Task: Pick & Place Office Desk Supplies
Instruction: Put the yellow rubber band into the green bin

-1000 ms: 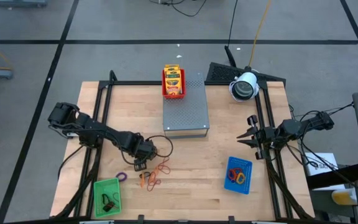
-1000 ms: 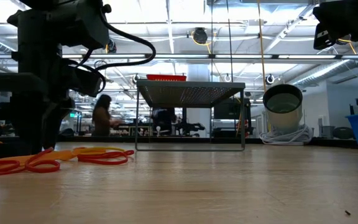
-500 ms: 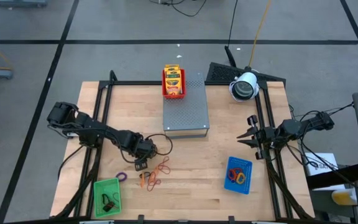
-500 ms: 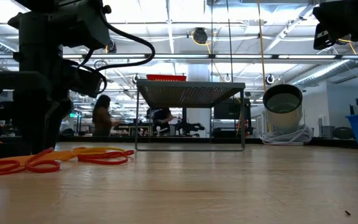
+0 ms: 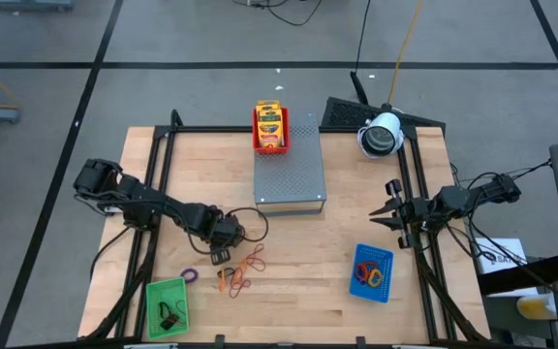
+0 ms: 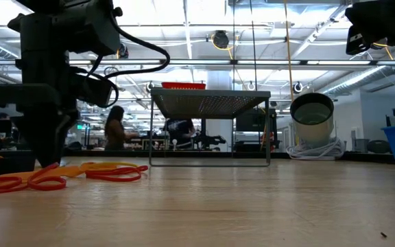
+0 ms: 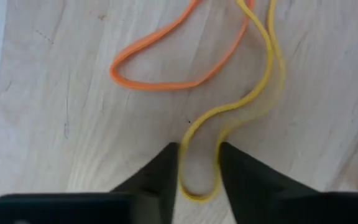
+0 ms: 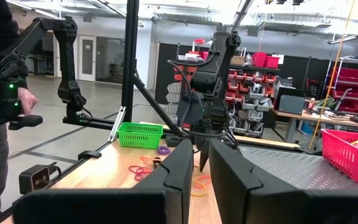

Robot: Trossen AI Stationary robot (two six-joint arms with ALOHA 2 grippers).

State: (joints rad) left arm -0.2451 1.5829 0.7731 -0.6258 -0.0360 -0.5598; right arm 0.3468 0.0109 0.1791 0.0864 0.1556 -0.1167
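My left gripper [image 5: 219, 255] points down at the table, open, amid a loose heap of rubber bands [image 5: 245, 267]. In the left wrist view its fingers [image 7: 166, 171] stand on either side of the end of a yellow band loop [image 7: 199, 190]; an orange band [image 7: 160, 68] lies just beyond. A purple band [image 5: 190, 275] lies on the wood near the green tray [image 5: 167, 306], which holds dark clips [image 5: 170, 315]. Crayon packets [image 5: 270, 124] sit in a red tray on the grey box [image 5: 290, 174]. My right gripper [image 5: 376, 215] waits by the table's right edge, shut. My left gripper comes from above, pointing down, with the closed end of the yellow band loop [image 7: 197, 194] lying flat on the wood between its two fingers. I cannot tell whether the fingers touch the band.
A blue tray [image 5: 372, 272] with bands in it lies at the near right. A white, hollow cylinder lies tilted at the far right. Black frame rails [image 5: 158, 184] run along both sides. A person [image 8: 2, 93] stands beyond the table's left side.
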